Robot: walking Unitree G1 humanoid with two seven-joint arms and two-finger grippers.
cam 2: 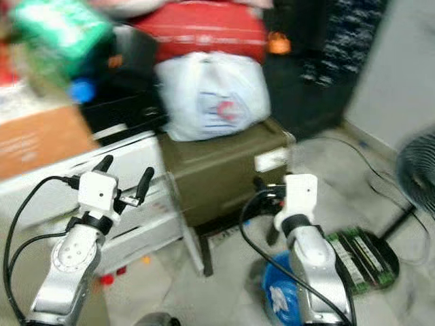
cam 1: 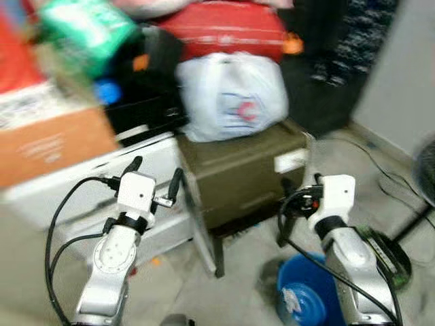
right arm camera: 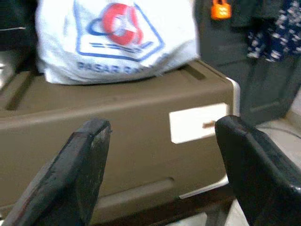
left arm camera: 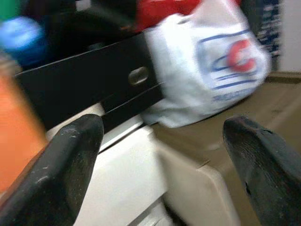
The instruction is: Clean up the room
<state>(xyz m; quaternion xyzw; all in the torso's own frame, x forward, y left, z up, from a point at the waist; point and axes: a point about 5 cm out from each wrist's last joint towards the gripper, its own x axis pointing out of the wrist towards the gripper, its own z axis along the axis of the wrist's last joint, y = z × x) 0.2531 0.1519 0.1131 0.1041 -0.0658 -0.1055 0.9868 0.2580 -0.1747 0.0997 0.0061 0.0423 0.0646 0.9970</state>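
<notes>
From the head views, blurred, both arms are seen raised before a cluttered stack. The left gripper (cam 1: pixel 155 174) is held wide open and empty, in front of a white drawer unit (cam 1: pixel 153 159). The right gripper (cam 1: pixel 302 185) is held near the front corner of an olive-brown storage box (cam 1: pixel 238 170); its spread cannot be told here. A white plastic bag (cam 1: pixel 231 95) with a red and blue logo is seen resting on that box, in front of a red suitcase (cam 1: pixel 224 27). A blue bucket (cam 1: pixel 306 288) is seen on the floor by the right arm.

In the left wrist view, the fingers (left arm camera: pixel 61 169) are seen far apart, nothing held, with the bag beyond.

In the right wrist view, the fingers (right arm camera: pixel 75 169) are spread wide and empty, facing the box's white label (right arm camera: pixel 200 122).
</notes>
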